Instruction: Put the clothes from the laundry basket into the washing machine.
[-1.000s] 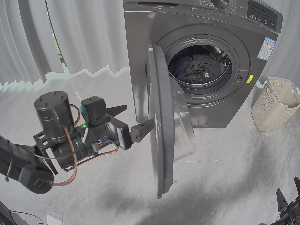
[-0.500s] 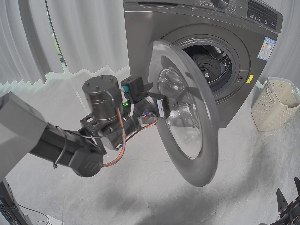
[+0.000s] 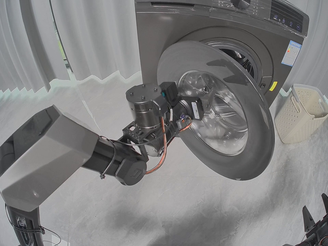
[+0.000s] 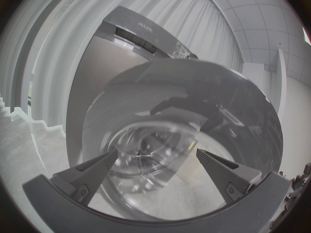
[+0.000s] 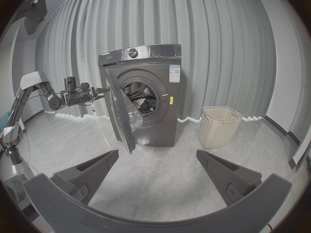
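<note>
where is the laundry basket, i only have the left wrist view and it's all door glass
observer: the basket stands on the floor on the robot's right of the washing machine, apart from it.
operator: any clothes inside the machine
observer: yes, the right wrist view shows dark clothes lying inside it.
operator: is the right gripper holding anything
observer: no, the right gripper is open and empty, high above the floor, well back from the machine.
</note>
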Robot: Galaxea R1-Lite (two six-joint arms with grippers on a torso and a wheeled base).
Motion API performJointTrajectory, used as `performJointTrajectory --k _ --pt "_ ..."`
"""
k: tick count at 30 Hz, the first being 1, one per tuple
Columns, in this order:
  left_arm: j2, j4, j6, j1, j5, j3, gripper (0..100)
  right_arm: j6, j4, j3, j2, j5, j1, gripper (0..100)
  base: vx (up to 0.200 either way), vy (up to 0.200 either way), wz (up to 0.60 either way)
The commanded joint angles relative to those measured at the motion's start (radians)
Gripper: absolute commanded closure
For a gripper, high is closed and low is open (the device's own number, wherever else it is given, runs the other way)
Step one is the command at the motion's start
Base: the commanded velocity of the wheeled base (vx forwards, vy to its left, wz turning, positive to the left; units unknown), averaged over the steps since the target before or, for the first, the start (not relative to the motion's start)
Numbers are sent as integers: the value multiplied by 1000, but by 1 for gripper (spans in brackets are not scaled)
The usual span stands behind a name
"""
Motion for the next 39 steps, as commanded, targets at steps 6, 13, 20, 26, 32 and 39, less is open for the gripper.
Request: performJointTrajectory --k 6,13,20,26,32,39 --pt "-462 -19 23 -31 6 638 0 1 0 15 -15 -2 0 0 0 0 0" --pt "-900 22 142 -29 13 1052 0 -13 0 15 -12 5 -5 0 0 0 0" --pt "-1243 140 169 127 2 1300 0 -1 -41 -19 -16 17 -2 0 0 0 0" --pt "-1473 366 155 349 -9 1317 0 7 -27 -168 87 124 2 0 0 0 0" --pt "-1806 665 150 495 -33 1317 0 -13 -130 -211 450 331 6 0 0 0 0" --pt "-2087 996 158 592 -112 1317 0 -96 -253 -285 754 428 81 0 0 0 0"
